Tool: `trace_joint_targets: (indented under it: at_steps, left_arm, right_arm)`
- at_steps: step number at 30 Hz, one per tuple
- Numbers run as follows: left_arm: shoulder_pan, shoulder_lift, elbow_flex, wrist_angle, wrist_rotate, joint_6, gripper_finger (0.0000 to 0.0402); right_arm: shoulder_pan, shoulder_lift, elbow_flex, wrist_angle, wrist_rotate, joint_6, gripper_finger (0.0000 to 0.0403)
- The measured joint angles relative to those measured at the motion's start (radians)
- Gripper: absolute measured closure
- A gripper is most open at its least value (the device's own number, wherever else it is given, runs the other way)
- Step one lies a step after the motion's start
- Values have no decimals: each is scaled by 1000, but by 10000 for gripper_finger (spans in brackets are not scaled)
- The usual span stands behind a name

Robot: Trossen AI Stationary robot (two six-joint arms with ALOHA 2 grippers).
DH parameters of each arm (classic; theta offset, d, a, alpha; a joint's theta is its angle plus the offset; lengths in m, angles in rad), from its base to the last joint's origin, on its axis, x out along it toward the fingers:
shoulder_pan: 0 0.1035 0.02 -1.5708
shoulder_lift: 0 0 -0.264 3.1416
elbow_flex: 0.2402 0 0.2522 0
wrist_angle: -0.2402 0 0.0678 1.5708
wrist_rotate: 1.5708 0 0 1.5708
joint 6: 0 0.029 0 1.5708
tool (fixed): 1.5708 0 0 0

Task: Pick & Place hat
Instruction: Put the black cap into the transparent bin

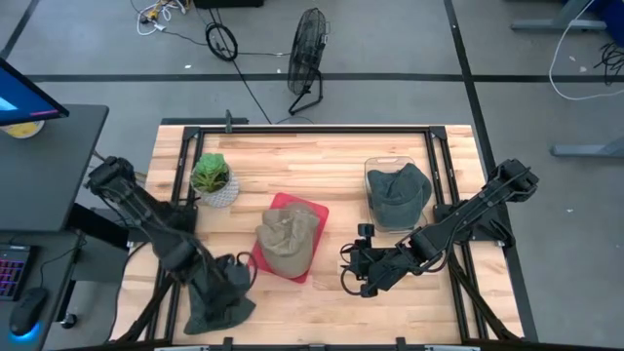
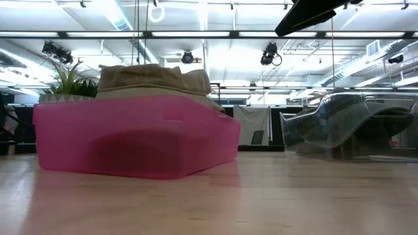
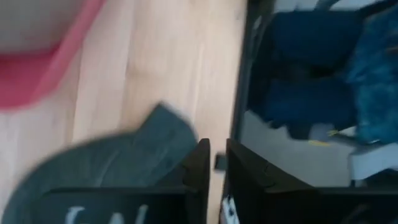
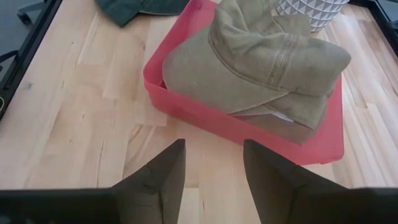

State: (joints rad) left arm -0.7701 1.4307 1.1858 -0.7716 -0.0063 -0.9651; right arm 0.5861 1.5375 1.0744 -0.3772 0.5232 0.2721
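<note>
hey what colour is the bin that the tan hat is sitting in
Pink-red, translucent plastic bin; the right wrist view shows it best, with the tan hat inside.

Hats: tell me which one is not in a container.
The dark green hat at the table's near left corner, under the left gripper. It lies on bare wood; the tan hat fills the pink bin, another green hat the clear tub.

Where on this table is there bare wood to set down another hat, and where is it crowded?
Free: the far strip of the table between the potted plant and clear bin; also the near edge below the pink bin. Crowded: near-left corner, where the left claw meets a dark hat; right claw beside the pink bin.
</note>
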Motion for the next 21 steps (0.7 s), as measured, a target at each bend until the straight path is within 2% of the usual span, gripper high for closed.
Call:
trace_joint_targets:
  at_steps: [6, 12, 15, 21]
  left_arm:
    - [-56, 47, 0, -158, 13, -95, 283]
    - [-75, 59, 0, -385, 9, -292, 275]
    - [-114, 59, 0, -398, 8, -359, 280]
    - [-179, 95, 1, -303, -12, -389, 284]
  right_arm:
    - [0, 0, 0, 1, 0, -3, 236]
    - [0, 0, 0, 1, 0, -3, 236]
    - [0, 0, 0, 4, 0, -1, 236]
    - [0, 0, 0, 8, 0, -1, 236]
